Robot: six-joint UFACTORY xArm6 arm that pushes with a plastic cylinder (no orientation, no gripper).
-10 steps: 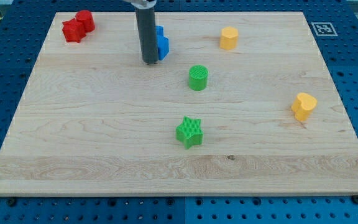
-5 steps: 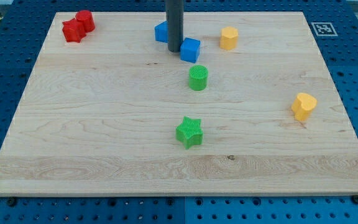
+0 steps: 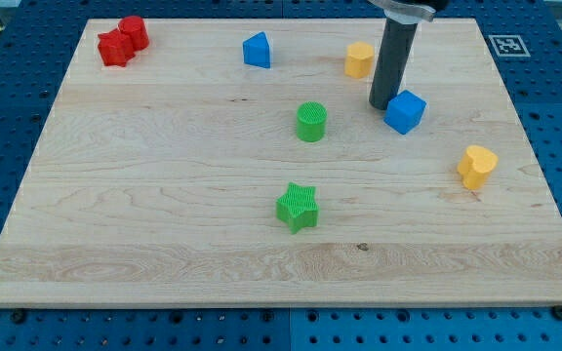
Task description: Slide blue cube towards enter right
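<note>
The blue cube (image 3: 406, 110) lies on the wooden board (image 3: 164, 214), right of centre in the upper half. My tip (image 3: 381, 104) touches the cube's left side, just to its upper left. The dark rod rises from there to the view's top. A second blue block (image 3: 257, 50), of unclear shape, stays at the upper middle, far left of my tip.
A yellow cylinder-like block (image 3: 360, 59) sits just up-left of the rod. A yellow heart-like block (image 3: 477, 166) lies at the right. A green cylinder (image 3: 311, 122) and green star (image 3: 298, 207) are in the middle. Two red blocks (image 3: 123, 41) sit in the top-left corner.
My tip has pushed the blue cube rightwards and slightly down, from beside the other blue block past the green cylinder. The other blue block now stands uncovered.
</note>
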